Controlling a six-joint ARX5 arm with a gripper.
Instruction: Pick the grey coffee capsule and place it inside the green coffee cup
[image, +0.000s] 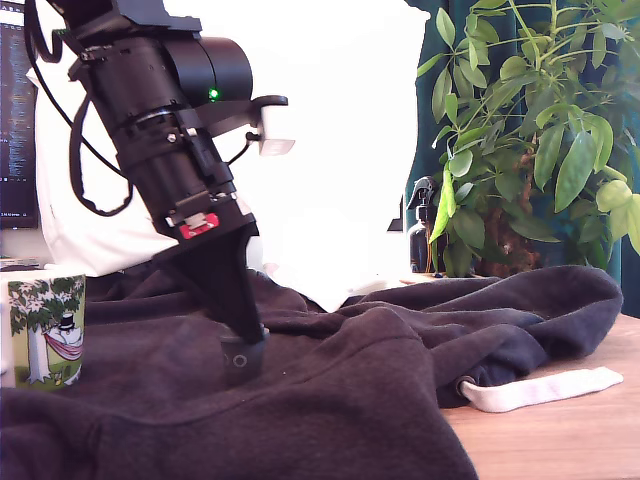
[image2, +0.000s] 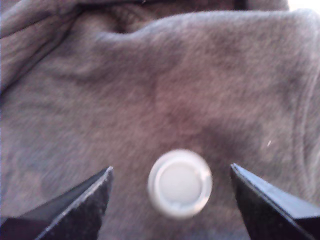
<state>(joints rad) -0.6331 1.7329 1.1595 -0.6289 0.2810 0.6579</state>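
The grey coffee capsule (image: 243, 357) stands upright on a dark sweatshirt, a small round mark on its side. In the wrist view its pale round top (image2: 179, 183) lies between my two black fingertips, with a gap on each side. My gripper (image: 240, 335) reaches down onto it from above, open and straddling it. The green coffee cup (image: 45, 330), white with green trees and a pink hammock, stands upright at the exterior view's left edge, well apart from the gripper.
A dark grey sweatshirt (image: 380, 390) covers most of the wooden table (image: 570, 435), with a white drawstring (image: 540, 390) hanging at the exterior view's right. A leafy plant (image: 530, 130) and a spray bottle (image: 425, 230) stand behind.
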